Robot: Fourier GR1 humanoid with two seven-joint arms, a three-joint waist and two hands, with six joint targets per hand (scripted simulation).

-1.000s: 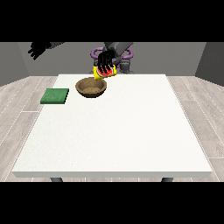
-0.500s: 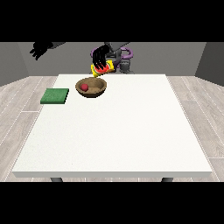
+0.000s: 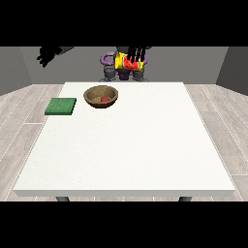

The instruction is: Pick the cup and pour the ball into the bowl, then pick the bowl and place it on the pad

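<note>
Now the ball (image 3: pixel 104 99) is lying red inside the wooden bowl (image 3: pixel 95 91), where at first the bowl was showing only bare wood; so the pour is done, I judge. I am holding the yellow cup (image 3: pixel 119 60) up at the far edge of the counter (image 3: pixel 126 145), behind and to the right of the bowl, with the fingers of my hand at the view's right (image 3: pixel 133 54) wrapped round it; it has pulled back from over the bowl. My hand at the view's left (image 3: pixel 47 54) is hanging raised and free, fingers relaxed; the green pad (image 3: pixel 61 106) is waiting beside the bowl, apart from it; next the bowl needs lifting across.
</note>
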